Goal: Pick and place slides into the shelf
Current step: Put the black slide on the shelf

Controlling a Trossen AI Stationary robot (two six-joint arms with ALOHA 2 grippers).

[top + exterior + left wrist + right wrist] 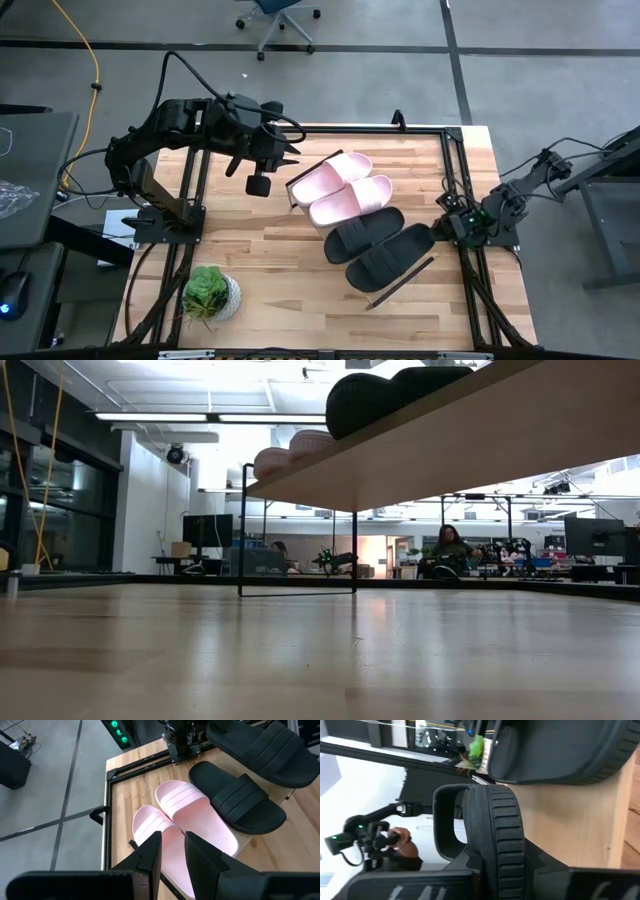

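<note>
Left hand (172, 851), slightly parted and empty, partly hides pink slides (190, 825); right hand holds a black slide.

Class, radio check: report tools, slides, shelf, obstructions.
Left tool above pink slides, narrowly parted, empty. Right tool holding a black slide at table's right edge. Other three slides on light-wood shelf. No obstruction seen.

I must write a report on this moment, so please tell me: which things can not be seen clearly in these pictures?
- Shelf: in the high view the four slides cover most of its board.
- Black slides: in the low view the shelf's underside hides all but their tops.
- Right gripper: too small in the high view to judge its jaws.
- Person in the room behind: too small and distant in the low view.
- Potted plant: absent from the low view.
</note>
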